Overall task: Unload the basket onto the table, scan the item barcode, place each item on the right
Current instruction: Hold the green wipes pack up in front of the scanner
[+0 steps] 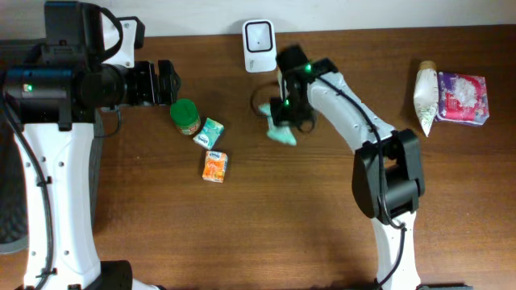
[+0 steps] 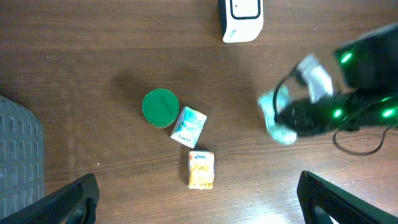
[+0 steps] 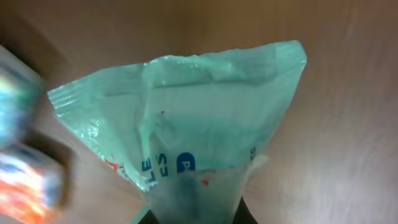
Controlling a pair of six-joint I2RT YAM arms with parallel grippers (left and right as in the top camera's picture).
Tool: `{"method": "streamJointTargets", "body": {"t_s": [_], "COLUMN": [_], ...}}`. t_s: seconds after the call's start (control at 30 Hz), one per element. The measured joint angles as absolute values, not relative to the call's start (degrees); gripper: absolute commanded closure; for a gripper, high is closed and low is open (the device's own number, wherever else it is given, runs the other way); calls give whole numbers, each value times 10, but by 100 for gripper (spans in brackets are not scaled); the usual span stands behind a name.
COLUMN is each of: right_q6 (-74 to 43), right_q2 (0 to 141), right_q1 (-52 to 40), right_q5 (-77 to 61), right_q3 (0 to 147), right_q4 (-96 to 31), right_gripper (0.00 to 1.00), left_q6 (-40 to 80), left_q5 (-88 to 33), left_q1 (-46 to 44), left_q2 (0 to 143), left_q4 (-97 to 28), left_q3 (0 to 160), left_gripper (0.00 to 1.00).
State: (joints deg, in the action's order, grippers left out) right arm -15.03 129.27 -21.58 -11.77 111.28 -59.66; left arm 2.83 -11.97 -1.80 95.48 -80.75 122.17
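My right gripper point(image 1: 284, 119) is shut on a mint-green plastic packet point(image 1: 282, 135), holding it just in front of the white barcode scanner point(image 1: 258, 47) at the table's back edge. The right wrist view is filled by the packet point(image 3: 186, 118), its lower end pinched between the dark fingers of that gripper point(image 3: 193, 214). From the left wrist the packet point(image 2: 277, 118) appears blurred below the scanner point(image 2: 241, 18). My left gripper point(image 1: 165, 82) hangs open at the left, nothing between its fingers point(image 2: 200, 202).
A green-lidded jar point(image 1: 185, 115), a small teal-and-white pack point(image 1: 210, 133) and an orange carton point(image 1: 214, 166) lie left of centre. A white cone-shaped bag point(image 1: 426, 97) and a pink pack point(image 1: 462, 98) lie at the back right.
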Motion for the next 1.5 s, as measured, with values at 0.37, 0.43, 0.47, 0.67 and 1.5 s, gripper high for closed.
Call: {"method": "streamJointTargets", "body": {"t_s": [0.37, 0.43, 0.47, 0.67, 1.5], "right_q6": [-150, -146, -143, -72, -54], "right_q2": [1318, 1353, 1383, 1422, 1402], "right_q1": [-218, -218, -218, -218, -218], "right_q5": [19, 26, 34, 116, 95], "right_q3": [1161, 1160, 1160, 1160, 1160], "right_q4": [-63, 4, 33, 78, 47], "right_gripper": [96, 96, 96, 96, 96], "left_q6": [28, 29, 28, 28, 28], "left_q5": [-119, -119, -119, -119, -119], "left_q1": [-18, -18, -18, -18, -18], "left_q2": [955, 955, 955, 955, 955], "left_q4": [-807, -806, -807, -807, -807], "left_q3": [1222, 1222, 1222, 1222, 1222], "left_gripper": [1, 1, 1, 1, 1]}}
